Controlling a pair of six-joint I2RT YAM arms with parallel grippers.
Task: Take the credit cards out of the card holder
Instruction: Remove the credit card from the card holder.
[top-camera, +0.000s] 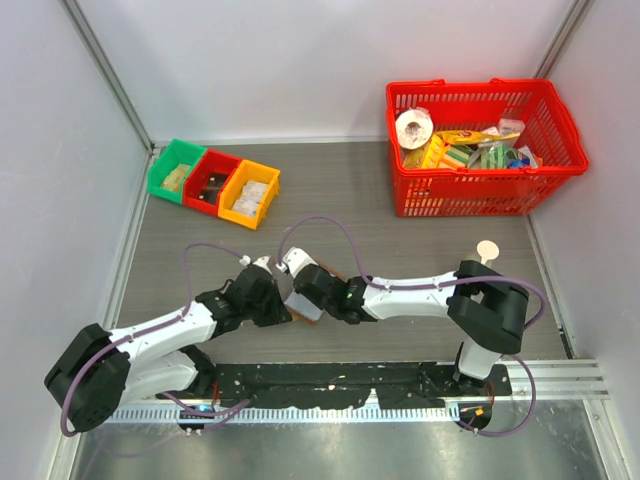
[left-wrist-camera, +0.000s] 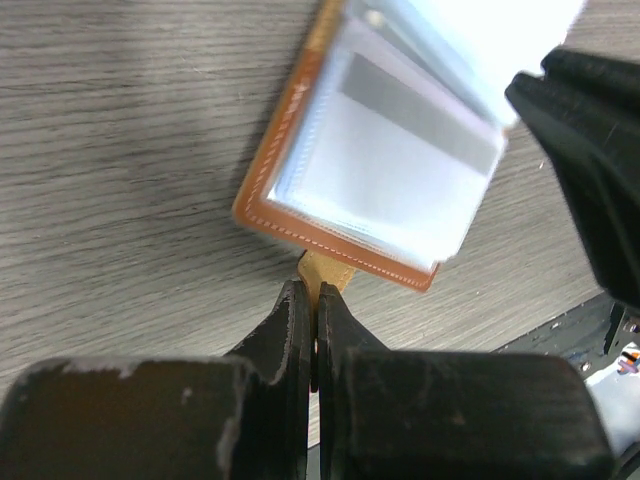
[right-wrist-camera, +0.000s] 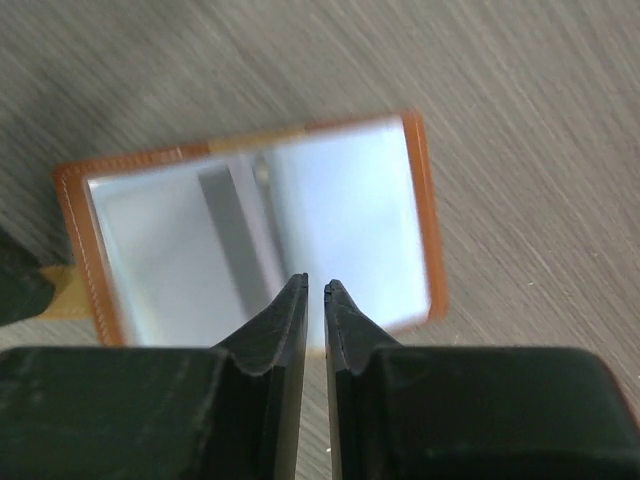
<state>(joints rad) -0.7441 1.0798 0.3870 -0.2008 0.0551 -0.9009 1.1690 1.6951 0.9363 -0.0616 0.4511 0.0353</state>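
Brown leather card holder (left-wrist-camera: 370, 170) lies open on the grey wood-grain counter (left-wrist-camera: 120, 150) between my two arms. My left gripper (left-wrist-camera: 318, 295) is clamped tight on its tan tab. My right gripper (right-wrist-camera: 315, 290) sits at the edge of a pale leaf, jaws almost together; I cannot tell whether anything is caught between them. If it has pinched the clear sleeve rather than a card (left-wrist-camera: 410, 150), pulling could drag the whole holder or tear the tab free. Glare and blur hide how many cards are inside.
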